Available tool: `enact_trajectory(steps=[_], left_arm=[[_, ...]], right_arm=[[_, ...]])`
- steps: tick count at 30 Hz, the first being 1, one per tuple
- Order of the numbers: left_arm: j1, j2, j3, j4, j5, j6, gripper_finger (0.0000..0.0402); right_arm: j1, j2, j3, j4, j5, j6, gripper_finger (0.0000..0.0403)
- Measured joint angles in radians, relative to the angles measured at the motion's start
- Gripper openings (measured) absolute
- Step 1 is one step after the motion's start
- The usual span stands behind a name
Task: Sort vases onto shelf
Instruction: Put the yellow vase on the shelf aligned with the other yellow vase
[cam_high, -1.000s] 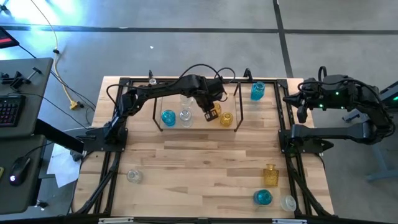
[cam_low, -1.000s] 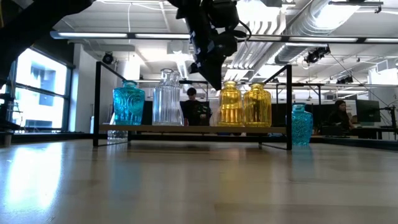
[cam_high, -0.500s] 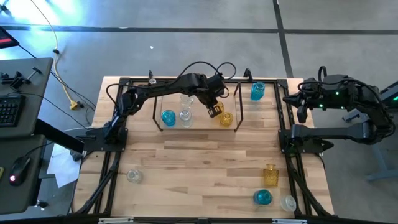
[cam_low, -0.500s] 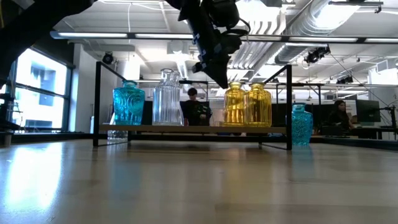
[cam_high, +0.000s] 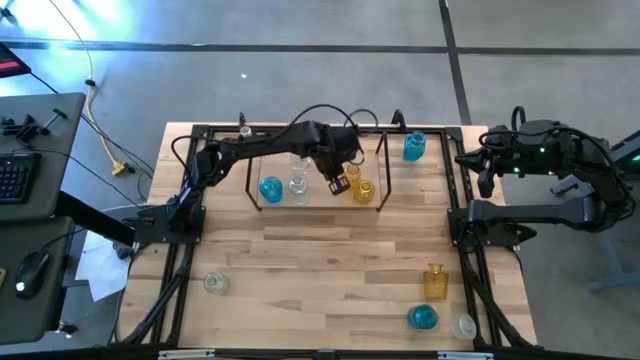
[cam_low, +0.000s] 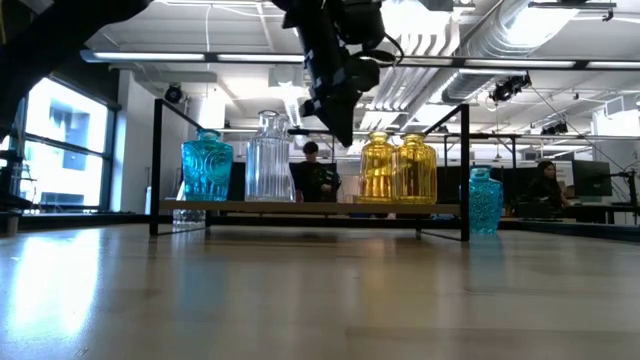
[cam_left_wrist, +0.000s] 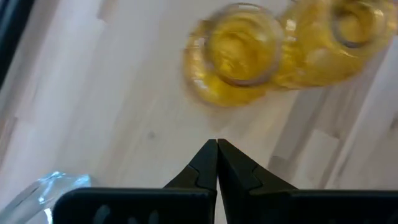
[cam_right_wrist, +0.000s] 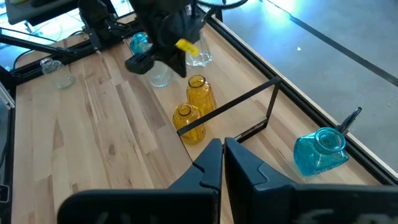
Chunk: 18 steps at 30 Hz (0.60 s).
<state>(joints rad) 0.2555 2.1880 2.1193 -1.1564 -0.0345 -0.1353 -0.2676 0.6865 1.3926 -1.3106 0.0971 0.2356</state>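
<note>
The left arm reaches across the shelf (cam_high: 383, 170), its left tool (cam_left_wrist: 217, 147) pointing down with fingers pressed together, empty, just above two amber vases (cam_low: 398, 168) standing side by side on the shelf floor. The right arm is folded back beyond the table (cam_high: 330, 270) edge, its right tool (cam_right_wrist: 223, 146) also closed and empty.

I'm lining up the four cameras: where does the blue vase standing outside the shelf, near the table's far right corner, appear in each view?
High view: blue vase, right of the shelf.
Low view: far right, beyond the shelf's end post.
Left wrist view: not in it.
Right wrist view: lower right, near the table edge.
Shared landmark: the two yellow vases.
</note>
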Motion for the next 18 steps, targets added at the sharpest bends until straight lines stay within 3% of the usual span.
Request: enact_trajectory(steps=[18], left_arm=[[-0.006, 0.064, 0.000, 0.029, 0.022, 0.010, 0.0000]], right_arm=[[0.000, 0.000, 0.000, 0.000, 0.000, -0.005, 0.0000]])
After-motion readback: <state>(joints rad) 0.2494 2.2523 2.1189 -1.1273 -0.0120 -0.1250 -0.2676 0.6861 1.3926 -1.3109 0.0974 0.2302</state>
